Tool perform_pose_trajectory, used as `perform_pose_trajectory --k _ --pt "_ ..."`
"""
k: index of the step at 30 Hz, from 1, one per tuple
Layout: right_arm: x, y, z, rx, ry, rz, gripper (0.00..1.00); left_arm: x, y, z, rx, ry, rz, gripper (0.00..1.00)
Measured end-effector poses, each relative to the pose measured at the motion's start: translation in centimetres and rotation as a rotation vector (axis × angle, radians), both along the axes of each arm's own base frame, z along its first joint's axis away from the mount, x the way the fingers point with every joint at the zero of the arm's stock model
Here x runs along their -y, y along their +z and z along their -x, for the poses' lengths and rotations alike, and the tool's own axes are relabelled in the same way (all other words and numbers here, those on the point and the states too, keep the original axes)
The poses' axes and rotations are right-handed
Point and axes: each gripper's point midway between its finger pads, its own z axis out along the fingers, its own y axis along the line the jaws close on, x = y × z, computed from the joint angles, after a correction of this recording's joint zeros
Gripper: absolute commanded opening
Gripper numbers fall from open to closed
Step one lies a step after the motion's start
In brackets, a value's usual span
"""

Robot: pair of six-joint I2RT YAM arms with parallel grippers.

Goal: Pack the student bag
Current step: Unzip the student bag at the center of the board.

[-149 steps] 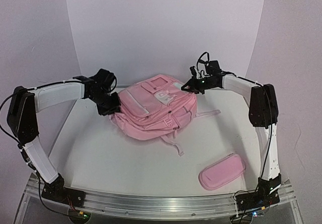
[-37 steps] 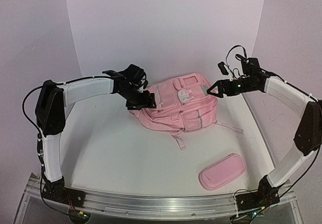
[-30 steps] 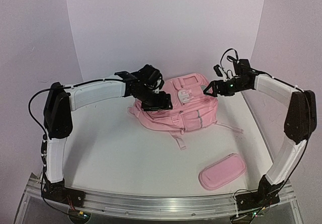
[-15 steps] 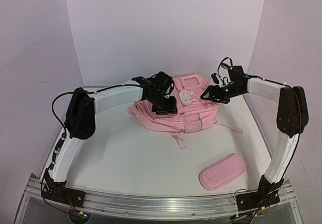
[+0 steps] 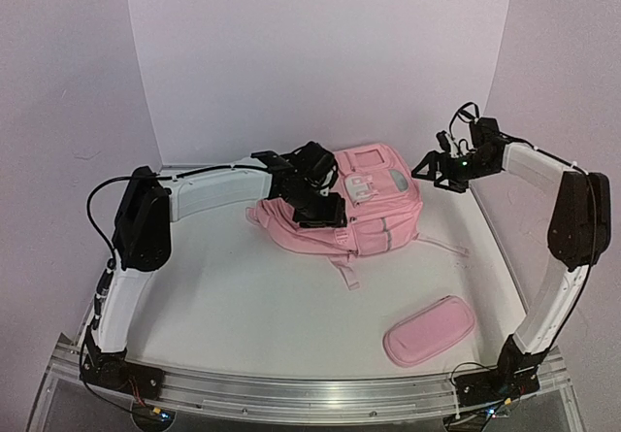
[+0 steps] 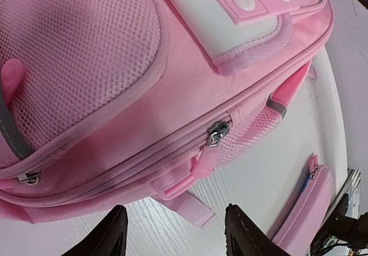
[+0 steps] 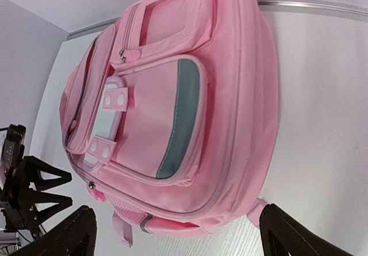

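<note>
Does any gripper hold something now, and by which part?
Nothing is held: the left gripper is open above the student bag, the right gripper open beside it.

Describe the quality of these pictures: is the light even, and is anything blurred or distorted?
Top view: soft, even, pinkish light; only faint shadows under the pink backpack and pencil case. Left wrist view: close and sharp, the zipper pull clear. Right wrist view: sharp, but the wide lens stretches the backpack; the right claw is a dark silhouette.
</note>
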Motion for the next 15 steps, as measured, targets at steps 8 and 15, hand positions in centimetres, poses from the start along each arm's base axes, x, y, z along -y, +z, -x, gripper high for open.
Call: perform_pose_trajectory --k 8,15 --pt "-0.5 -3.1 -0.6 -0.083 0.009 -0.03 0.93 1.1 0.9 0.1 0.005 -0.029 0.005 0.61" --pt "-2.4 -7.6 0.0 -0.216 0.041 -0.055 0.81 2.2 -0.2 -0.7 0.002 -0.031 0.006 0.59"
